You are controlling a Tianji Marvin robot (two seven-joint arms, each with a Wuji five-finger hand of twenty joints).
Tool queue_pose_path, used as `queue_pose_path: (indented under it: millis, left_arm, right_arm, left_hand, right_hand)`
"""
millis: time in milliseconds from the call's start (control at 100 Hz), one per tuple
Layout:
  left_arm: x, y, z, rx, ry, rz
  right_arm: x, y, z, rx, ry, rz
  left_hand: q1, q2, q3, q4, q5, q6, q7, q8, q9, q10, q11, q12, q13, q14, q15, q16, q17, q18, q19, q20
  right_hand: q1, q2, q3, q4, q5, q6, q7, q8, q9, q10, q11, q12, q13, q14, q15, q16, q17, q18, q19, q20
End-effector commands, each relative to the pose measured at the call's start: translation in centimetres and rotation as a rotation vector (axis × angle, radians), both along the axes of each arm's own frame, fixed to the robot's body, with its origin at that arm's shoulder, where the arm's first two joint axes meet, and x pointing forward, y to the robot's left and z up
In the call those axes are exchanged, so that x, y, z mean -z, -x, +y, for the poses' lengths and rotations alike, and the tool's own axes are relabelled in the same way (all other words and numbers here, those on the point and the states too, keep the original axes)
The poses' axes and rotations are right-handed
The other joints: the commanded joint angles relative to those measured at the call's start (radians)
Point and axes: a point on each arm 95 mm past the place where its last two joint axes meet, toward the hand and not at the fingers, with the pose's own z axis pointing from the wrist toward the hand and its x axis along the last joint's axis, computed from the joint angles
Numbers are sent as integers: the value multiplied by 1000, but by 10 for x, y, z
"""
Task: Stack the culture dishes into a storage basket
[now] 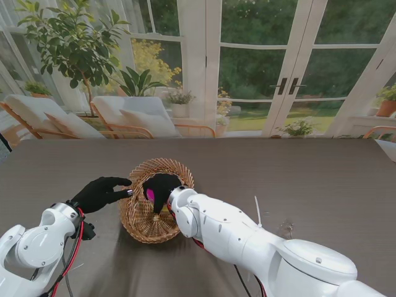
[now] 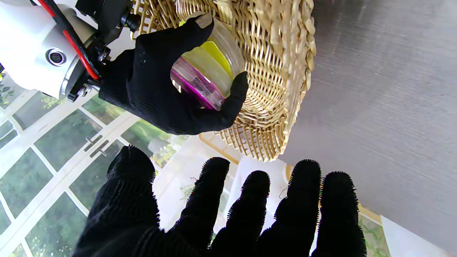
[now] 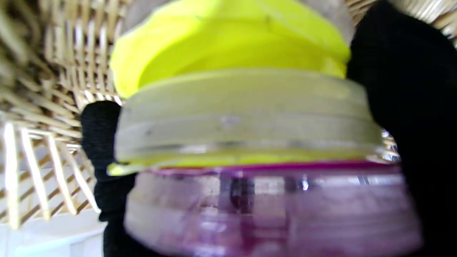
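Right hand (image 1: 162,187), black-gloved, clamped on a stack of culture dishes (image 2: 205,76): thumb on one side of the stack, fingers on the other, seen clearly from the left wrist. Reaching into the mouth of the storage basket (image 1: 139,216) from about 4 o'clock of it in the stand view. Magenta dish (image 3: 271,210) against the palm side, yellow dish (image 3: 228,46) beyond it toward the basket's floor; a sliver of magenta (image 1: 150,195) visible between the fingers from the stand. Held inside the basket's rim, tilted on edge rather than flat. Cannot tell whether touching the wicker floor; right wrist view blurred, filled by the stack, with woven wall (image 3: 46,71) just behind.

Left hand (image 1: 99,193), also black-gloved, holding nothing, fingers (image 2: 210,192) spread apart. Placed at 9 o'clock of the basket, fingertips touching or nearly touching its rim; cannot tell which.

Basket itself: round, pale wicker, tipped so that its opening faces up and toward me, resting on the dark grey table (image 1: 297,179), at about 7 o'clock from the table's middle. White arm links (image 1: 247,238) running back from both hands to the near corners. Beyond the far table edge, glass doors (image 1: 288,68), lounge chairs (image 1: 130,117) and a leafy plant (image 1: 68,37) at 11 o'clock.
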Motion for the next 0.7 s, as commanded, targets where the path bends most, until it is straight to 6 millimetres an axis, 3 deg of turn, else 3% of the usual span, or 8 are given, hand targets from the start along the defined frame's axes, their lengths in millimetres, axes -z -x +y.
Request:
queue_pose_path:
  millis: [0,90,210,280,300,390,590,690]
  left_arm:
    - [0,2,-3,8,5,15]
    - [0,2,-3,7,5,18]
    - [1,1,-3,8,5,19]
    - [1,1,-3,10,5,19]
    - [1,1,-3,10,5,20]
    - [1,1,-2,12,5,20]
    - [2,1,-2,12,5,20]
    - [1,1,-2,12,4,19]
  right_arm:
    - [2,3,6,-21,3,12]
    - [3,2,7,-24,2,13]
    - [2,2,8,-36,9,13]
    - [2,2,8,-43,16,10]
    - [2,2,8,-45,18,10]
    - [2,3,9,-51,26,13]
    - [3,4,9,-83,48,-1]
    - [3,4,10,-97,62,-15]
  left_hand:
    - [32,35,-16,30,11,5,5,3,0,11,-8,-14,-12,24,-14,-3,-10,14,18,11]
    - [33,35,-16,30,10,4,5,3,1,11,-7,-14,-11,26,-14,-3,-10,14,18,11]
    - [33,35,-16,30,10,5,5,3,0,12,-7,-14,-12,25,-14,-3,-10,15,18,11]
    - [32,36,-16,30,11,3,5,3,1,10,-7,-14,-12,25,-15,-3,-10,15,18,12]
    - [33,35,-16,30,11,5,5,3,0,11,-8,-14,-12,26,-15,-3,-10,15,18,12]
    - [32,35,-16,30,11,4,5,3,1,12,-7,-14,-12,27,-14,-3,-10,15,17,12]
    - [33,35,-16,30,11,5,5,3,2,11,-7,-14,-12,26,-14,-3,-10,15,17,12]
    - [33,35,-16,30,9,5,5,3,1,10,-7,-14,-11,24,-14,-3,-10,16,17,12]
  right_hand:
    - [153,180,197,119,27,70,130,14,89,-60,139,61,298,-377,122,26,270,-264,127,76]
    - [138,187,198,135,17,72,126,21,84,-59,139,58,292,-381,112,31,264,-251,112,74]
    - [99,221,185,205,-1,72,110,48,63,-59,137,51,273,-383,87,39,244,-205,55,57]
    - [86,231,182,217,-8,75,105,61,51,-58,136,50,258,-377,81,40,226,-199,37,53]
    - [81,234,178,232,-8,77,87,106,47,-59,137,48,252,-376,77,42,220,-195,27,61]
    - [63,238,163,230,-27,77,75,128,22,-58,134,47,214,-360,66,38,169,-149,-20,54]
    - [18,251,130,225,-115,69,56,136,-78,-63,128,49,62,-314,78,28,2,-135,-128,65]
    - [5,252,127,225,-156,59,47,138,-122,-63,127,49,1,-314,115,23,-52,-152,-132,94]
